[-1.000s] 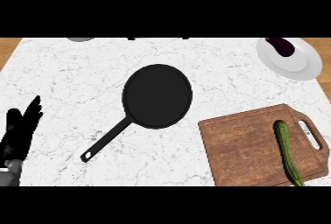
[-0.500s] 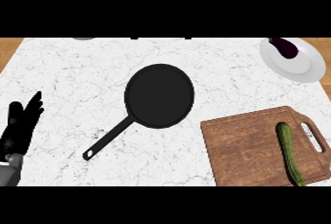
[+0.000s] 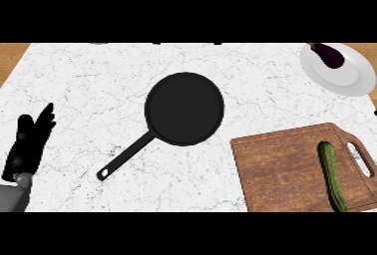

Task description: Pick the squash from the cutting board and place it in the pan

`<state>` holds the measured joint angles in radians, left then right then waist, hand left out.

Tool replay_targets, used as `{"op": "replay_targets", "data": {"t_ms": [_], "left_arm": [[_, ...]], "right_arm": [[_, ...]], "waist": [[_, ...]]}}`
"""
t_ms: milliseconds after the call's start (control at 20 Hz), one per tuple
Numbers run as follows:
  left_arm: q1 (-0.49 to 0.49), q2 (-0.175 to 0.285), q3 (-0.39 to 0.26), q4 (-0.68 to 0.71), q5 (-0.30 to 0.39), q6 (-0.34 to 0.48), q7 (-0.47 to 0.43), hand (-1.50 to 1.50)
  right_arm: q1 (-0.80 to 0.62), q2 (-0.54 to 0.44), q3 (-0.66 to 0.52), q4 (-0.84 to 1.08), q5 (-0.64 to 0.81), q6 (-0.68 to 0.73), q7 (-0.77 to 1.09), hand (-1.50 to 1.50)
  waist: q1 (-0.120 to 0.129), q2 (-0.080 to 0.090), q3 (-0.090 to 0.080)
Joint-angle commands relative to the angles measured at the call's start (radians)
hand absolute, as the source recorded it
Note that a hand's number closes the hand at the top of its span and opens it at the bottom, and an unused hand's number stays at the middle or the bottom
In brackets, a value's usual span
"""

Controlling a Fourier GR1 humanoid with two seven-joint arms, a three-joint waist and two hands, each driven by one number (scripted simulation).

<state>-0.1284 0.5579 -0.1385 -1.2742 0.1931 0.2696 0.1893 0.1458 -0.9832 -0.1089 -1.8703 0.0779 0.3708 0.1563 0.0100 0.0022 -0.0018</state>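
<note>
The left hand (image 3: 28, 147) has straightened at the surface's (image 3: 88, 89) left edge, fingers extended, close together, holding nothing. The squash (image 3: 332, 175) stays on the cutting board (image 3: 283, 169), well apart from the pan (image 3: 184, 108).

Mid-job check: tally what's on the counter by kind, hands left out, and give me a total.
Vegetables: 2, the squash and the eggplant
Pan: 1
Cutting board: 1
Plate: 1
Total: 5
</note>
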Motion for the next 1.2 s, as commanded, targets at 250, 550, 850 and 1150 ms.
{"op": "replay_targets", "data": {"t_ms": [250, 550, 850, 1150], "left_arm": [[-0.005, -0.027, 0.061, 0.053, -0.042, -0.048, -0.029, 0.00], [0.020, -0.035, 0.071, -0.049, -0.078, -0.042, 0.055, 0.00], [0.046, -0.059, 0.113, -0.100, -0.096, -0.061, 0.070, 0.00], [0.004, -0.075, 0.183, -0.016, -0.133, -0.126, 0.043, 0.00]], "right_arm": [[-0.086, 0.118, 0.150, 0.016, 0.190, 0.084, 0.137, -1.50], [-0.099, 0.252, 0.253, 0.077, 0.388, 0.026, 0.133, -1.50], [-0.056, 0.254, 0.221, 0.151, 0.501, 0.042, 0.041, -1.50], [-0.061, 0.316, 0.160, 0.114, 0.518, 0.129, 0.035, -1.50]], "waist": [[-0.008, -0.002, 0.002], [-0.004, -0.002, 0.002], [-0.007, -0.003, 0.002], [-0.011, -0.003, 0.002]]}}
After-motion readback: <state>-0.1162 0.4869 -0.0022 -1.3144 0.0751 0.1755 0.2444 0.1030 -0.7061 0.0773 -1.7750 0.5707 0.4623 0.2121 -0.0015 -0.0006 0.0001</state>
